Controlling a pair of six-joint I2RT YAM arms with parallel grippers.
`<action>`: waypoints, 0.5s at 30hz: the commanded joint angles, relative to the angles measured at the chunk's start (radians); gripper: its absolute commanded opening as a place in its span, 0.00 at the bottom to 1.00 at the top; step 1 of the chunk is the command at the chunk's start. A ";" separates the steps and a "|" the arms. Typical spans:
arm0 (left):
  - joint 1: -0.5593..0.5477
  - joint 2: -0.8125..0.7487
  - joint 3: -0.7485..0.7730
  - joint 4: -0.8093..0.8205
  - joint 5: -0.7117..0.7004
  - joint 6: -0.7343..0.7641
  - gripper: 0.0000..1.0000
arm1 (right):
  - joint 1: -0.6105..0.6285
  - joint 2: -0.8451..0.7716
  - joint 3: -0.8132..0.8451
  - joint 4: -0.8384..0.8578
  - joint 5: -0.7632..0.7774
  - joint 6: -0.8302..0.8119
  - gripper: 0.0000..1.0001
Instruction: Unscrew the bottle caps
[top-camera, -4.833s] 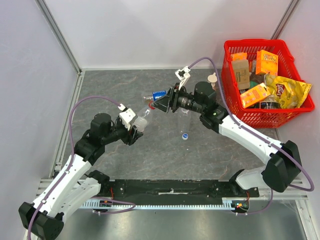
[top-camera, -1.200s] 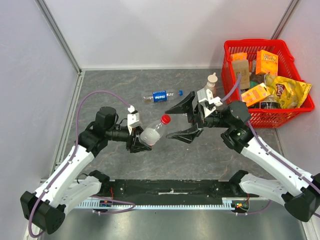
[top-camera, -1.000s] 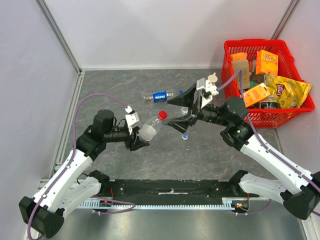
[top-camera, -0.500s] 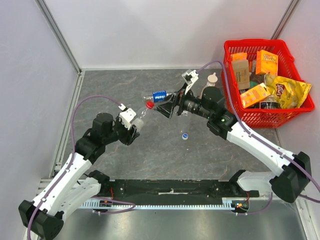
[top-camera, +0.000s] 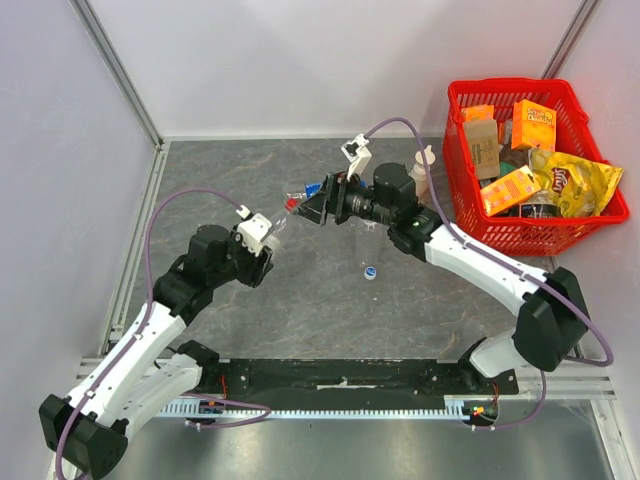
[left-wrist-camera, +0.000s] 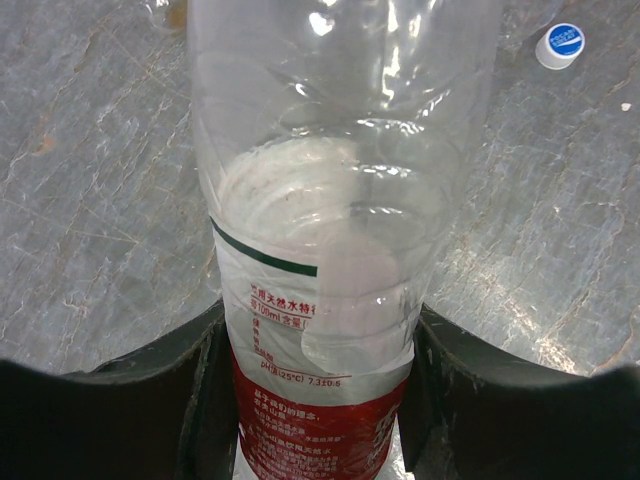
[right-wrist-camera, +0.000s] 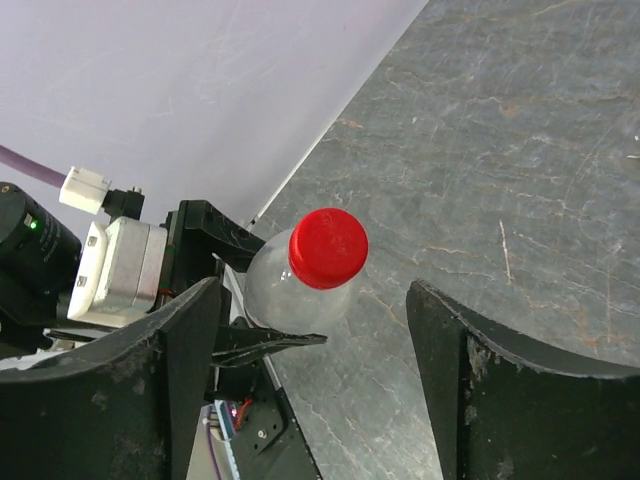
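Left of centre in the top view, the left gripper (top-camera: 262, 248) is pressed onto the body of the red-label bottle (left-wrist-camera: 320, 250), whose long axis points up and right, so the red cap (right-wrist-camera: 328, 247) lies between the spread fingers of the right gripper (top-camera: 312, 208), touching neither.

Bright, even, diffuse light fills all three views, leaving only faint, soft-edged shadows on the grey counter (top-camera: 320, 300). White glare streaks lie on the clear bottle (left-wrist-camera: 330, 200) in the left wrist view. The overhead view is sharp throughout.
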 joint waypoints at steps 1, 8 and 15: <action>-0.001 0.014 0.010 0.013 -0.037 -0.037 0.26 | 0.001 0.056 0.069 0.070 -0.043 0.079 0.79; -0.003 0.019 0.010 0.011 -0.034 -0.037 0.26 | 0.000 0.122 0.102 0.091 -0.057 0.117 0.64; -0.003 0.017 0.010 0.013 -0.009 -0.034 0.25 | 0.001 0.144 0.095 0.137 -0.067 0.156 0.53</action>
